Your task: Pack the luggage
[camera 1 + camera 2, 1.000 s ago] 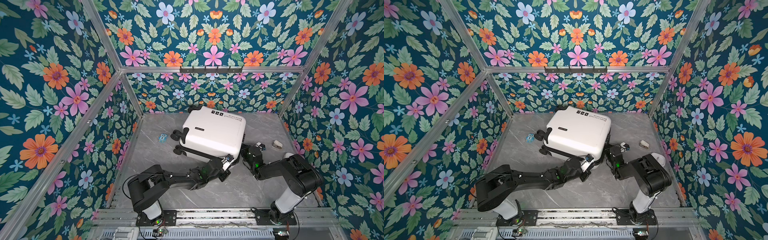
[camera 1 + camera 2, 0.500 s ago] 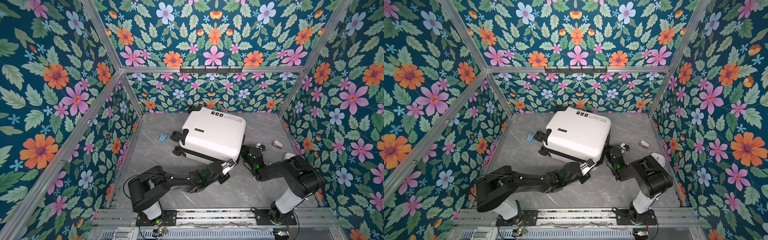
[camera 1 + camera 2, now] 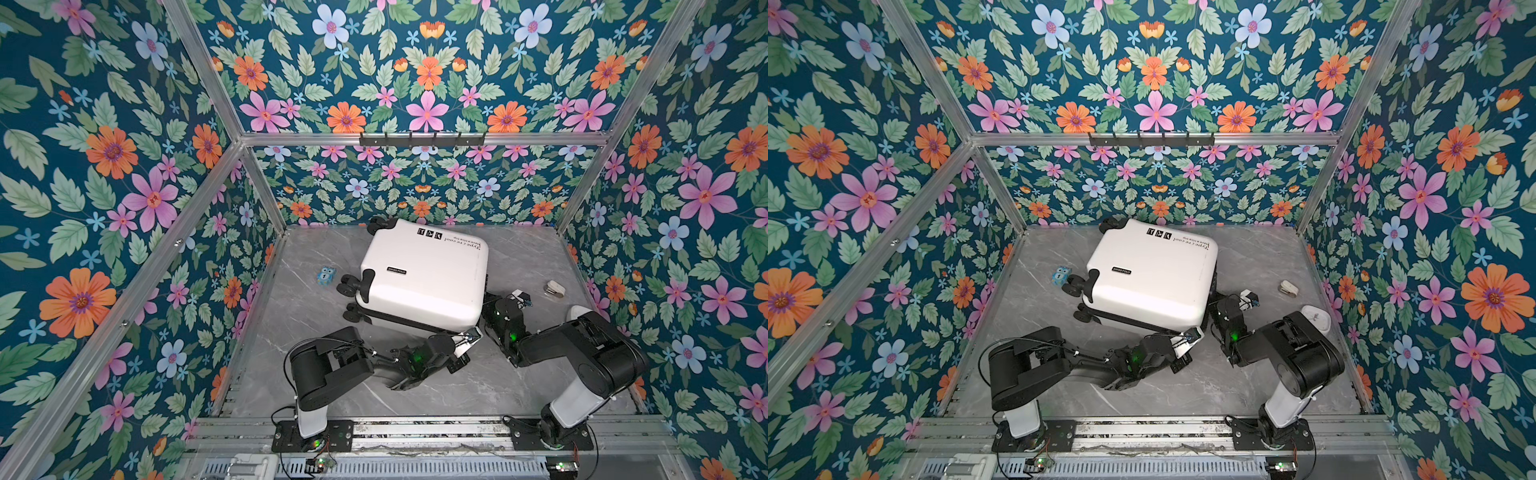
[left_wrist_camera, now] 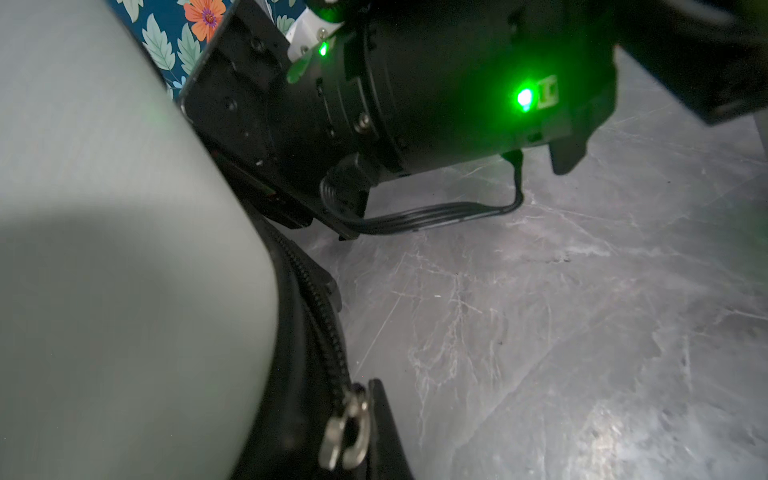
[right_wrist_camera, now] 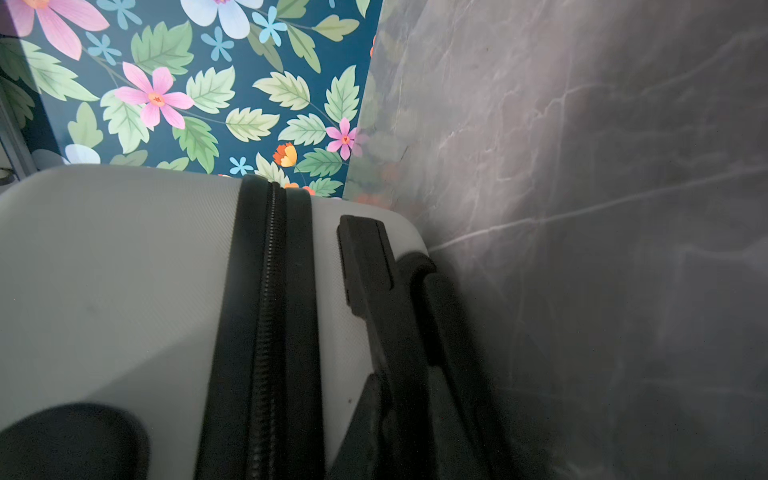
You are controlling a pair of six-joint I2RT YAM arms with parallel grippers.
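Note:
The luggage is a white hard-shell suitcase lying flat and closed on the grey marble floor in both top views, wheels to the left. My left gripper is at its near right corner. In the left wrist view this gripper is shut on the silver zipper pull of the black zipper band. My right gripper is against the suitcase's right side. In the right wrist view it is shut on the black handle beside the zipper band.
A small blue owl toy lies left of the wheels. A small white object lies near the right wall. Floral walls enclose the floor on three sides, with a black hook rail on the back wall.
My left gripper has moved down a little at the suitcase's near right corner with the zipper pull in it. The right gripper has barely moved, and the suitcase has shifted a little toward the front.

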